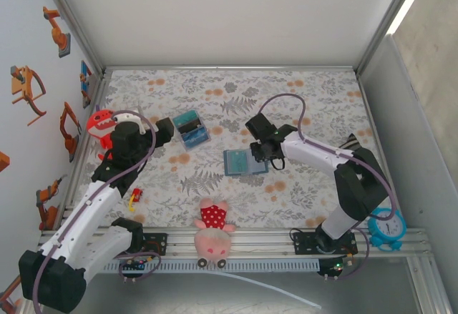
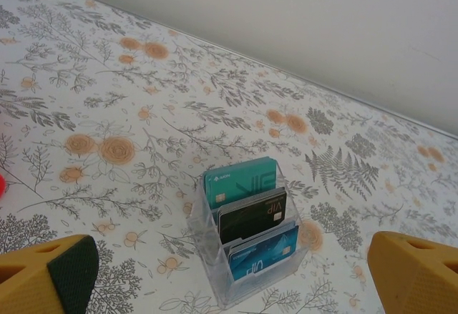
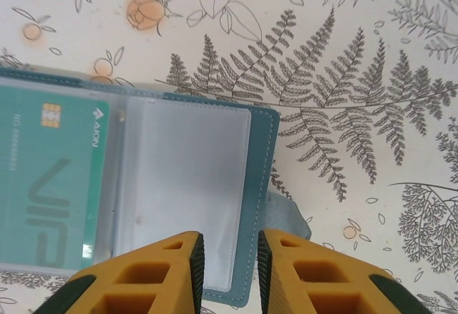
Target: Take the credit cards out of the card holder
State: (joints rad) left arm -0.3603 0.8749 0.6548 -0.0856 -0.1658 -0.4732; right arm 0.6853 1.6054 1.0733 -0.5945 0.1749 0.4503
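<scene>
The card holder (image 1: 236,162) lies open flat mid-table, its long axis running left-right, with 1 green card (image 3: 54,178) in a pocket. The right gripper (image 3: 227,251) straddles its right edge, jaws narrow; I cannot tell if it grips. The left gripper (image 1: 166,129) gapes wide, empty.

Bright, even light (soft shadows)

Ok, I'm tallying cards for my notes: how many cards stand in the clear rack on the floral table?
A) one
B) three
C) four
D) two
B: the clear rack holds a teal card, a black card and a blue card, stepped one in front of the other.
</scene>
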